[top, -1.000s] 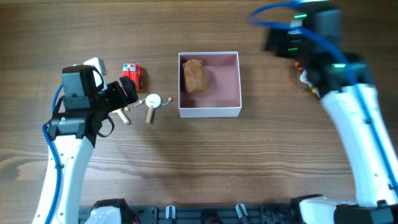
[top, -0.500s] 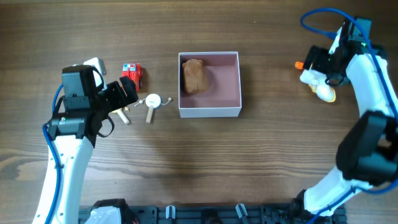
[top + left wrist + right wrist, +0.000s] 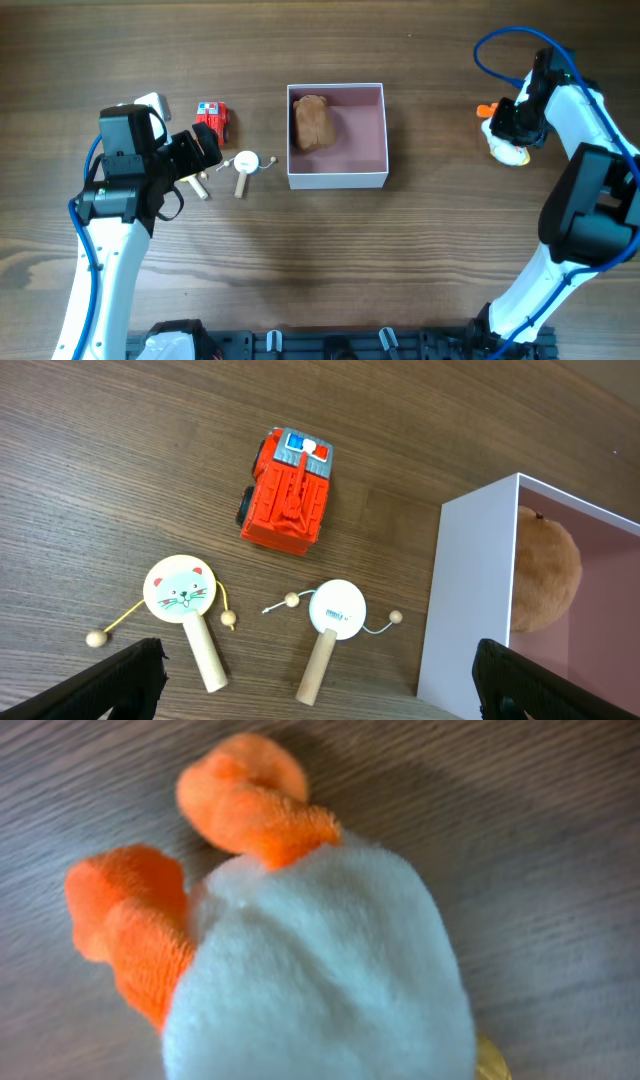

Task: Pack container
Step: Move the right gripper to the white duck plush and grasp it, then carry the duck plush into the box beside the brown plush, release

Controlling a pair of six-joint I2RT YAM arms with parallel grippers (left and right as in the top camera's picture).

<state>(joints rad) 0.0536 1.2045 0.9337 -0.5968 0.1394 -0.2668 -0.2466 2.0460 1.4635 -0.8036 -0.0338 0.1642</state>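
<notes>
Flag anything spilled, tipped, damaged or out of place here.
Nothing stands out. The container sits square and intact with a brown plush inside; the fire truck stands upright, the cat-face drum and plain drum lie flat nearby, and the white-and-orange plush is held in the right gripper.

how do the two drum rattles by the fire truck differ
The cat drum has a cream face with a cat drawing; the white drum is nearly plain. The cat drum lies farther from the container than the white drum. Both have wooden handles and stringed beads.

Left arm (image 3: 105,250) bent upward, left gripper (image 3: 320,660) spread wide, right arm (image 3: 590,200) stretched forward, right gripper (image 3: 510,125) angled downward, its jaws hidden.
</notes>
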